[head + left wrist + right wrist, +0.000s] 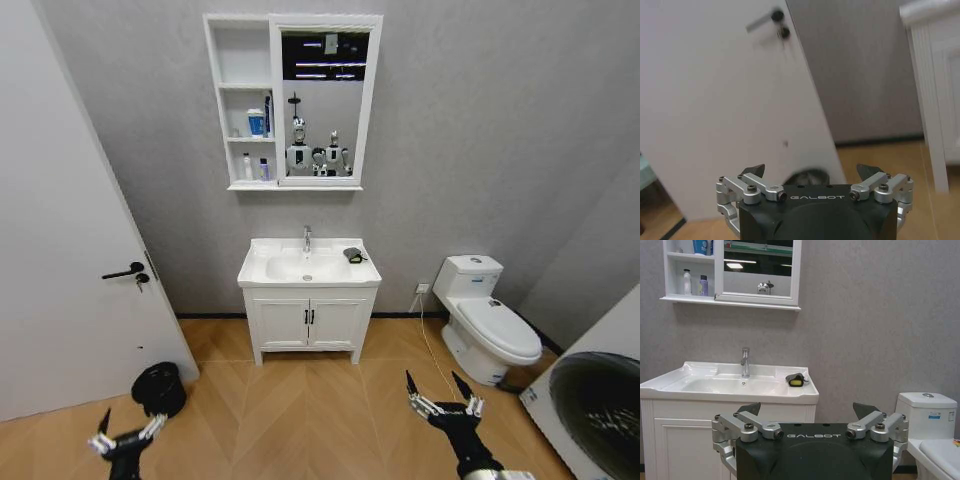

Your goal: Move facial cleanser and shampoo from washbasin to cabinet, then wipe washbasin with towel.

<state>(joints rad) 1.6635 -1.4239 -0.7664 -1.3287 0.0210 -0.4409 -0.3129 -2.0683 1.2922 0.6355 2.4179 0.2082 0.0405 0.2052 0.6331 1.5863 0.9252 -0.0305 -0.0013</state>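
The white washbasin (270, 268) with its chrome tap (307, 238) stands against the far wall, well ahead of me. A small dark towel (353, 254) lies on its right rim, also the towel (793, 378) in the right wrist view. Above hangs the cabinet (226, 100) beside a mirror. A blue-and-white container (256, 122) and two small bottles (248, 168) stand on its shelves; I cannot tell which is the facial cleanser or the shampoo. My left gripper (128, 428) and right gripper (433, 385) are held well above the floor, both open and empty, far from the basin.
A white door (60, 250) with a black handle (125, 271) is at the left, with a black bin (160, 388) at its foot. A toilet (490, 320) and a washing machine (600, 400) are at the right. Bare wooden floor (300, 410) lies before the vanity doors (308, 322).
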